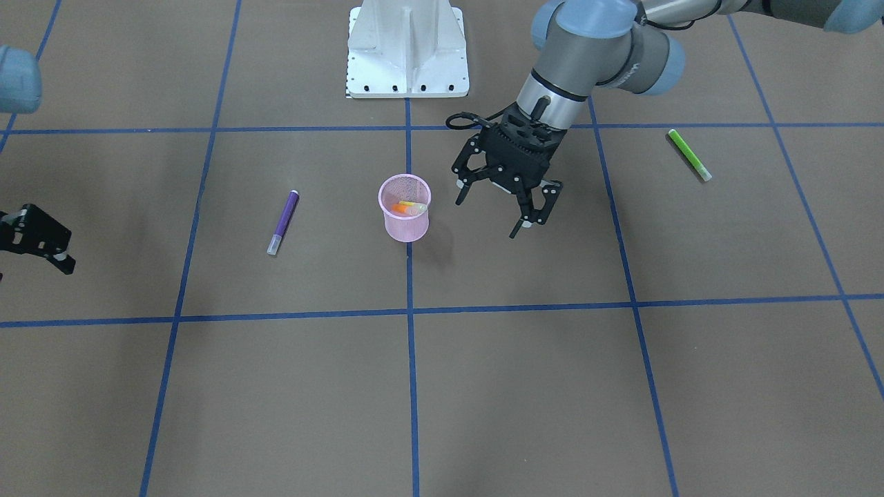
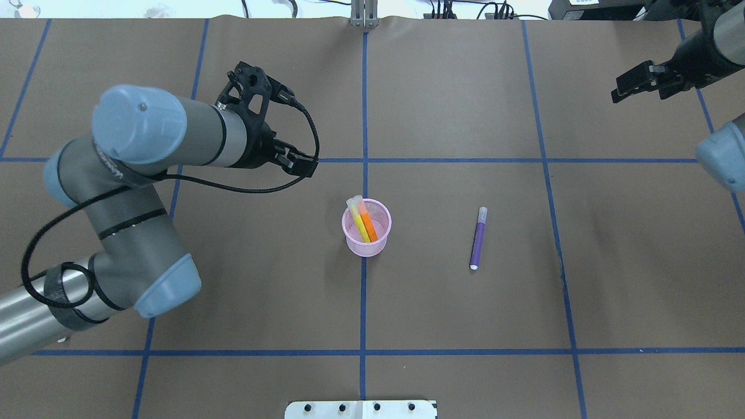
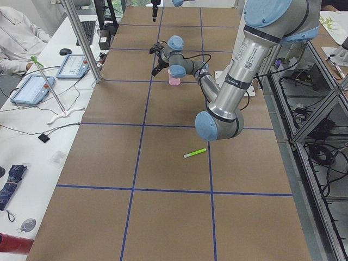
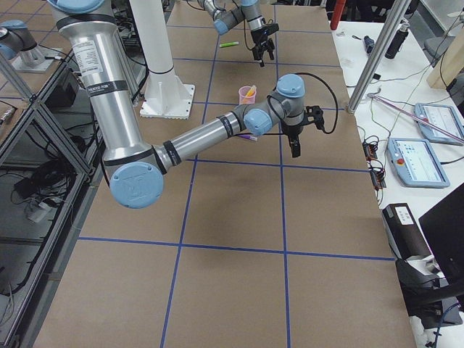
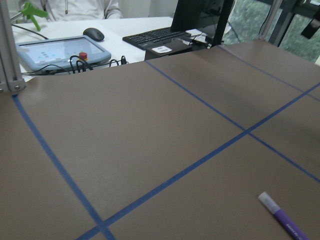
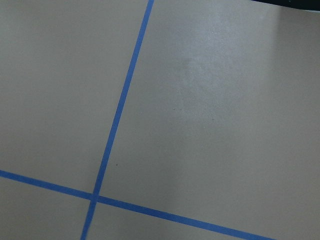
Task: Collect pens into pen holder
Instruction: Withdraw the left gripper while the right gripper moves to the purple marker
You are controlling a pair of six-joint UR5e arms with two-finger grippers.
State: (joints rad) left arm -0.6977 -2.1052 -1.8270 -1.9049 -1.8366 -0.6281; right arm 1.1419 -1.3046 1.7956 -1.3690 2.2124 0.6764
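Right, from the robot's left: green pen (image 1: 688, 154) lay on the table (image 2: 454, 302), well apart from the rest. Left gripper (image 1: 494, 215) hung near the pink mesh pen holder (image 2: 365, 250), jaws apart. Yellow pen (image 2: 359, 224) and orange pen (image 2: 369, 226) leaned inside. Purple pen (image 2: 478, 240) lay on the table near the holder. Right gripper (image 2: 623, 90) sat far out; jaw state unclear.

The near left arm (image 3: 239, 70) comes down from the upper right, bends at a blue elbow mid-frame and reaches toward upper centre. There the left gripper (image 3: 158, 66) hangs just left of the pink pen holder (image 3: 174, 79). 1 green pen (image 3: 194, 153) lies below the elbow.
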